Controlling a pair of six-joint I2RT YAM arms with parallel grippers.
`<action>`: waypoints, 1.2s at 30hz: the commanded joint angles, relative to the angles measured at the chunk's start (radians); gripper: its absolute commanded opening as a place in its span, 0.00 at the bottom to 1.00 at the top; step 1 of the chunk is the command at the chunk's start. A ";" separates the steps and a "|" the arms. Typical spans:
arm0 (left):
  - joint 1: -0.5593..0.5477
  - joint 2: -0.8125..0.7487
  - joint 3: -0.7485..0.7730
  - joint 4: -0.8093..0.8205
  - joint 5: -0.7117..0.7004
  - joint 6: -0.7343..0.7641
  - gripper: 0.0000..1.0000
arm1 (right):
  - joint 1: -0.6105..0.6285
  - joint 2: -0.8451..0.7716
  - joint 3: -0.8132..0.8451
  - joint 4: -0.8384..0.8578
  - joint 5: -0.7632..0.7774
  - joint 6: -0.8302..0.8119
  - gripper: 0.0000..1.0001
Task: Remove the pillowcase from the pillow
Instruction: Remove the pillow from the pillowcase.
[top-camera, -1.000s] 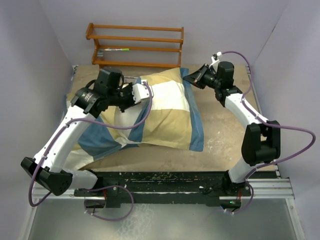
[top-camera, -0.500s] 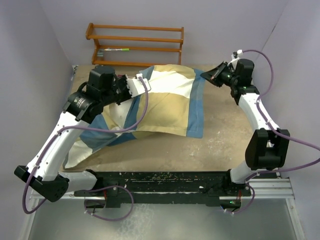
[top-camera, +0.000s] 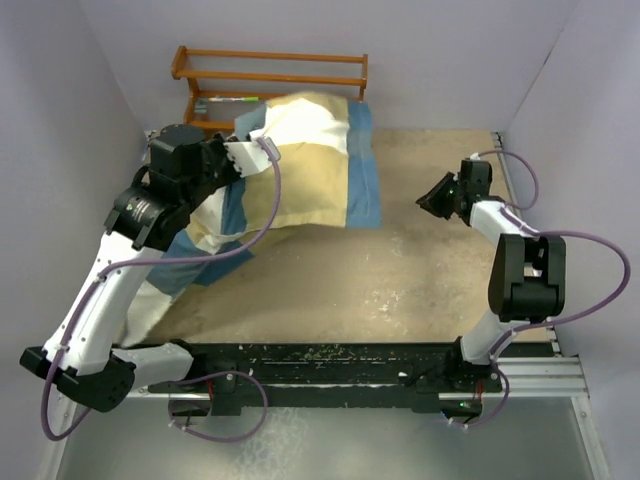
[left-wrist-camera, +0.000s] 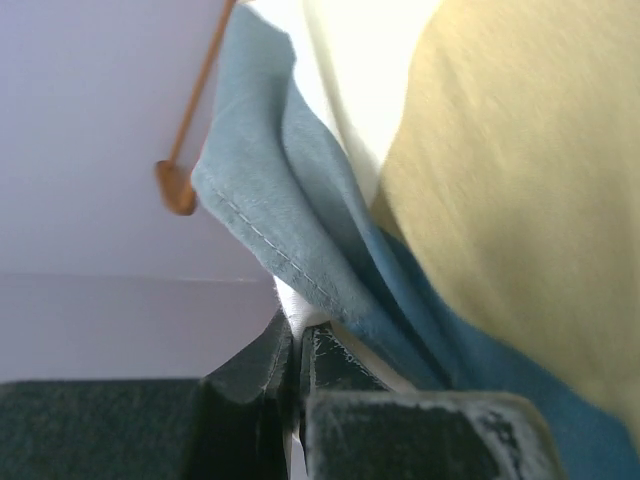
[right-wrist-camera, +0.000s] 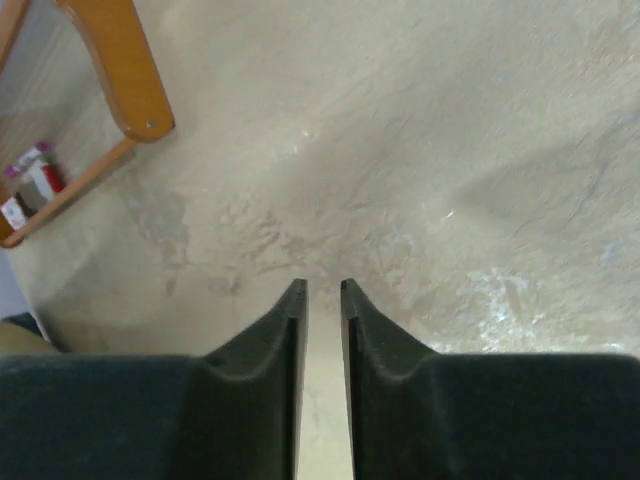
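Pillowcase (top-camera: 300, 165) bunched at 11 o'clock, blue edge pinched tight in left hand (left-wrist-camera: 298, 325). Right hand (right-wrist-camera: 322, 287) at 2 o'clock, narrow gap, holding nothing. Open desk (top-camera: 400, 290) surface centre to 5 o'clock.

Left arm high and far, left gripper (left-wrist-camera: 297, 330) pinched tight; right arm folded low, right gripper (right-wrist-camera: 322, 290) barely parted

Rack (top-camera: 270, 57), lower rt part behind pillowcase (top-camera: 310, 170); small obj (top-camera: 228, 100) on its shelf too tiny for ID.
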 joint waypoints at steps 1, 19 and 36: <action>0.001 -0.079 0.028 0.238 -0.074 0.036 0.00 | 0.065 -0.104 0.090 -0.018 0.036 -0.054 0.36; 0.000 -0.007 -0.030 0.260 -0.048 -0.110 0.00 | 0.196 -0.651 0.118 -0.043 -0.131 0.021 0.96; 0.000 0.014 0.015 0.216 -0.019 -0.142 0.00 | 0.220 -0.434 0.130 0.182 -0.369 0.135 0.69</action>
